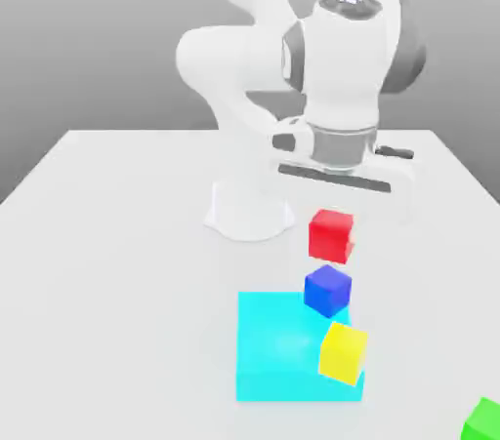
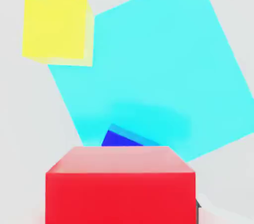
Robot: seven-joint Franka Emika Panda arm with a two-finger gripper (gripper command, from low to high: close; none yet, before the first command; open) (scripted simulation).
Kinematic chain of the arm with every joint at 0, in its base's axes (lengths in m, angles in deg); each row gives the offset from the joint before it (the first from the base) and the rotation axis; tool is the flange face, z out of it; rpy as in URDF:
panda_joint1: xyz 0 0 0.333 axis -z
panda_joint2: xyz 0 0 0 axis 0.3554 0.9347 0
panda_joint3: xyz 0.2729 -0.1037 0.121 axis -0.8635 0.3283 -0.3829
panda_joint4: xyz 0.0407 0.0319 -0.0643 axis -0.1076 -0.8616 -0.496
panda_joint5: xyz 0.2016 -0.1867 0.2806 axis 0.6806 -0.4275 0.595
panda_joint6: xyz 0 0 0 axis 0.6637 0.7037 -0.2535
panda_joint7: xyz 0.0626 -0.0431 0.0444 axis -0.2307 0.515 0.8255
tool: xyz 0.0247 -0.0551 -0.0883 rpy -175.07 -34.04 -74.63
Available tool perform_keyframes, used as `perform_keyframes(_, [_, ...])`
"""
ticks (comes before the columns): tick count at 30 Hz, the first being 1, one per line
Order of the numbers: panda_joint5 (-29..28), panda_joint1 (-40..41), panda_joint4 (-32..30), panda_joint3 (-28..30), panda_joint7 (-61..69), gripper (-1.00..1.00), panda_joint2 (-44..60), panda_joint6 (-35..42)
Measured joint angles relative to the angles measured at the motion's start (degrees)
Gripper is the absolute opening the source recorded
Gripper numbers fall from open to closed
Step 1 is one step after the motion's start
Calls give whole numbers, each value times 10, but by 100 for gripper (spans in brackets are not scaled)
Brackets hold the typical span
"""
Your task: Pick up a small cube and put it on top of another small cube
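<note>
Red cube (image 1: 331, 235), held aloft just above the blue cube (image 1: 327, 290) at the cyan square's (image 1: 278, 350) edge. Likely light, rigid, matte, best pinched on opposite flat faces. Gripper (image 1: 334, 202) clenched on it; yellow cube (image 1: 343, 353) close by.

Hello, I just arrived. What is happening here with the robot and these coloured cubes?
The white arm's gripper is shut on the red cube and holds it in the air, above the table. The blue cube sits just below it, at the edge of the flat cyan square, so the red cube is not yet stacked. A yellow cube rests on the square too, and a green cube lies off to the exterior view's right.
</note>
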Motion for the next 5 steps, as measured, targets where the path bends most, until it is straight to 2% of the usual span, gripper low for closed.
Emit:
perform_keyframes(1, [-4, 4, -3, -5, -3, -100, 21, -23])
perform_keyframes(2, [-7, 7, -5, -8, -6, 100, 36, -41])
perform_keyframes(5, [-7, 7, -5, -8, -6, 100, 36, -41])
